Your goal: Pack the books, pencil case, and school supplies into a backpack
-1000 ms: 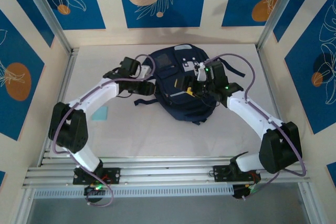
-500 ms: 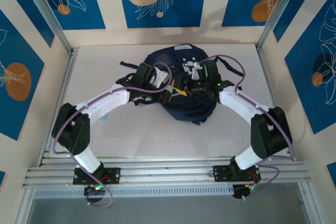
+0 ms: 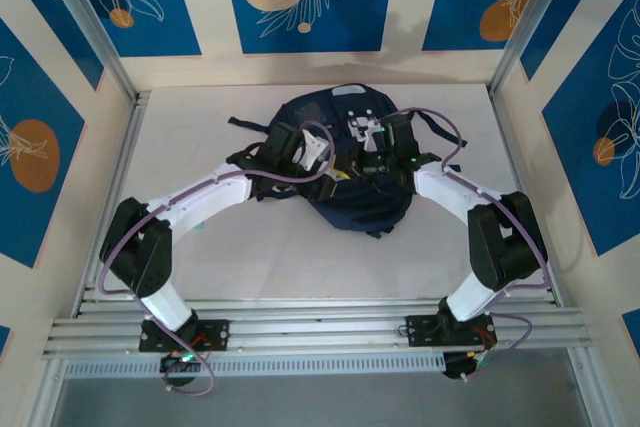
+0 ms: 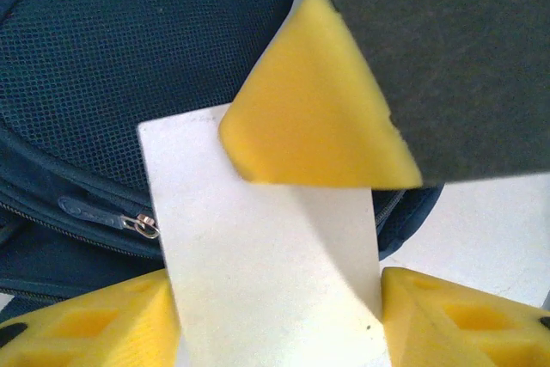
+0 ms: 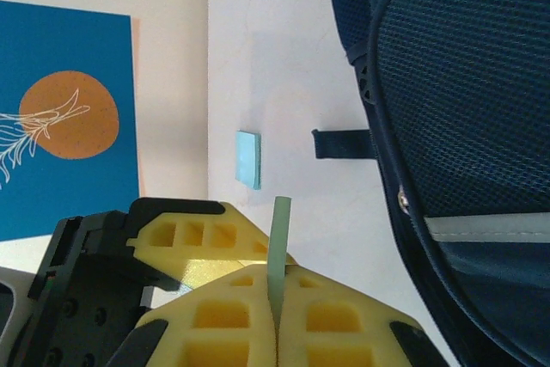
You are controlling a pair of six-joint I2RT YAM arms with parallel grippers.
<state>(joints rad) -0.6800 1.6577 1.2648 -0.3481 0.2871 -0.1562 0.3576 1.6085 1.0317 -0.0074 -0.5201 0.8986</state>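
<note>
Seen from above, the backpack [image 3: 352,203] lies in the middle of the table [image 3: 250,242], clear of the walls [image 3: 300,72]. There is bare table to its left, right and near side. My left arm [image 3: 210,192] and right arm [image 3: 450,187] meet over it. I cannot make out its opening.

At my left wrist, my left fingers [image 4: 94,324] stand partly apart. A white flat piece [image 4: 266,272] spans the gap and touches both, but I cannot tell whether I grip it. It sits over the backpack's mesh, near a zip pull [image 4: 142,226]. A yellow wedge [image 4: 314,118] and a dark grey slab [image 4: 455,58] crowd its far end.

At my right wrist, my right fingers [image 5: 223,315] are pressed together on the same flat piece, seen edge-on beside the backpack. The light-blue pad [image 5: 248,159] lies on open table, beyond a strap [image 5: 344,144] sticking out from the backpack.
</note>
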